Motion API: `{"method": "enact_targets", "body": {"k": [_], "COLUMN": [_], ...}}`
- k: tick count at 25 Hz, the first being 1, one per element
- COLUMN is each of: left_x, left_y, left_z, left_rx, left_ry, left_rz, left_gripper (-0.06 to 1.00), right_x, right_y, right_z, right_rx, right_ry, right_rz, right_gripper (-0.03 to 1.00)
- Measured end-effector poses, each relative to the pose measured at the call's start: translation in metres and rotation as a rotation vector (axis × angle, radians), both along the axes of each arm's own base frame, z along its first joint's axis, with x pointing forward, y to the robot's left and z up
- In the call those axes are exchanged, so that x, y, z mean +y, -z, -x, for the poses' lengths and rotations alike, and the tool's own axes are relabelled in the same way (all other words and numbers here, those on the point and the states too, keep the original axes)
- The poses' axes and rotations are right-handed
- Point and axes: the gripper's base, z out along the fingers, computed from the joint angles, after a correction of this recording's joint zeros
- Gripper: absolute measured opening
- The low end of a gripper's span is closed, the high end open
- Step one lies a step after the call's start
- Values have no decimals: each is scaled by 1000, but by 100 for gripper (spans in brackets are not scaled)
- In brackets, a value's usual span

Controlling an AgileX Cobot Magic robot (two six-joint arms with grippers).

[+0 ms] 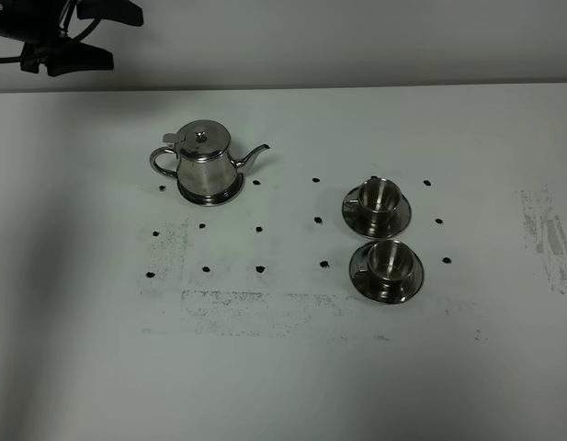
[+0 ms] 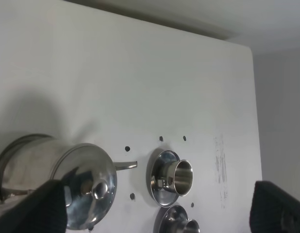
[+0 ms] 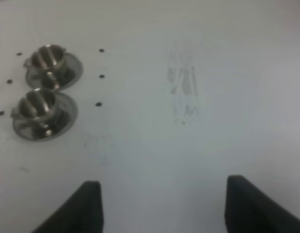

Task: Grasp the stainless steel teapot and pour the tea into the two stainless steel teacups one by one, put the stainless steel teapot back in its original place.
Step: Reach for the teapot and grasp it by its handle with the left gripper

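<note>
The stainless steel teapot (image 1: 204, 162) stands upright at the table's left-centre with its lid closed and its spout pointing right. It sits on the original place (image 1: 230, 194), a steel disc whose rim shows under its base. The tea is hidden. The two stainless steel teacups (image 1: 379, 197) (image 1: 387, 261) rest on saucers to the right, one behind the other. My left gripper (image 1: 125, 37) hangs open high at the far left, behind the teapot (image 2: 84, 187) and clear of it. My right gripper (image 3: 164, 194) is open over bare table to the right of the teacups (image 3: 48, 59) (image 3: 39, 104).
The white table (image 1: 283, 367) carries a grid of small black dots (image 1: 317, 220) around the teapot and cups. Grey scuff marks (image 1: 545, 234) lie near the right edge and in front of the teapot. A wall runs along the table's far edge.
</note>
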Motion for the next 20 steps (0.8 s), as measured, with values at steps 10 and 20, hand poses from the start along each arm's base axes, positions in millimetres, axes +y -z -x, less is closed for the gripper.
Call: {"method": "enact_targets", "body": {"k": [10, 20], "left_x": [0, 0], "left_y": [0, 0], "left_z": [0, 0], "left_rx": [-3, -13], "left_ry": [3, 10], "left_rz": [-2, -6], "left_gripper": [74, 74], "right_x": [0, 0], "right_y": [0, 0], "right_z": [4, 5], "right_rx": [-27, -28], "right_ry": [0, 0], "right_rz": [-8, -8], "right_gripper": [52, 52]}}
